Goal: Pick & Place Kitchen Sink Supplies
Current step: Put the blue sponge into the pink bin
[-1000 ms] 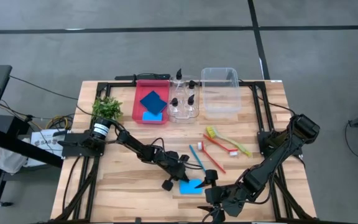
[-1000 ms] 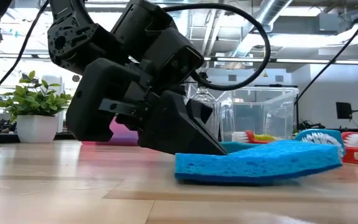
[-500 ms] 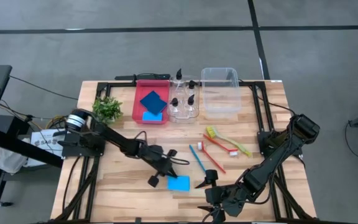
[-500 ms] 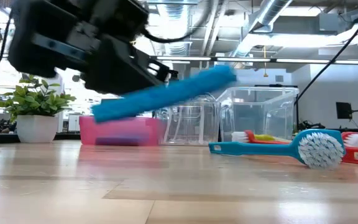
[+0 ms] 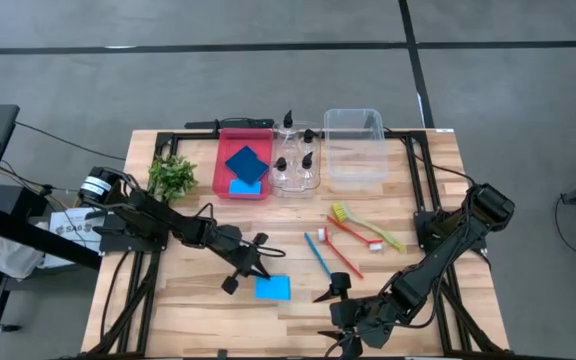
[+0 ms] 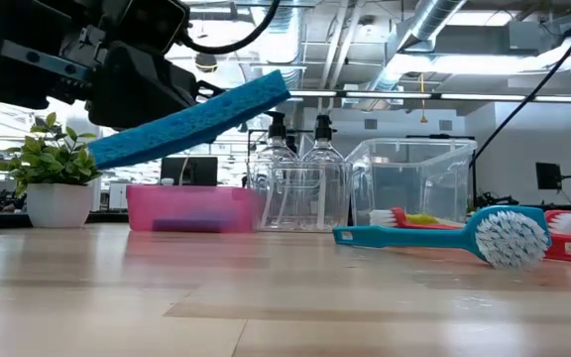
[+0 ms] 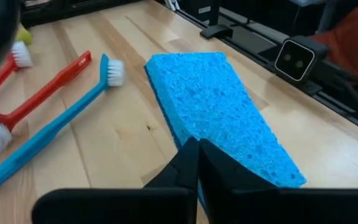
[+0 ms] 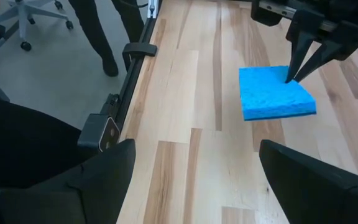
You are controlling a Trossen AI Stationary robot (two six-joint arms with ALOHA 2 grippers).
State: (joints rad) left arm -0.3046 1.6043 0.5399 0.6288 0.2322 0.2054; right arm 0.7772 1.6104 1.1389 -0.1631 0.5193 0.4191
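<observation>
A light blue sponge hangs above the table's near middle, with my left gripper shut on it. In the low view the sponge is tilted, its free end the higher one. My right gripper waits open just right of it, near the front edge; its fingers stand wide apart around nothing. Blue, red and yellow-green brushes lie flat on the table. Pump bottles stand in a clear bin. My left gripper pinches the sponge's edge nearest the arm between its two shut fingers, close to one corner. The fingers slant down from the table's left. The sponge is lifted clear of the table and tilted, sticking out beyond the fingertips.
At the back stand a red bin holding a dark blue sponge and a light blue one, an empty clear bin and a small plant. Bare wood lies around the near left of the table.
My left gripper has risen and drawn back toward the table's left edge, staying shut on the sponge. The sponge, which lay flat on the table a second ago, is now lifted clear and tilted, and has moved left with the gripper.
</observation>
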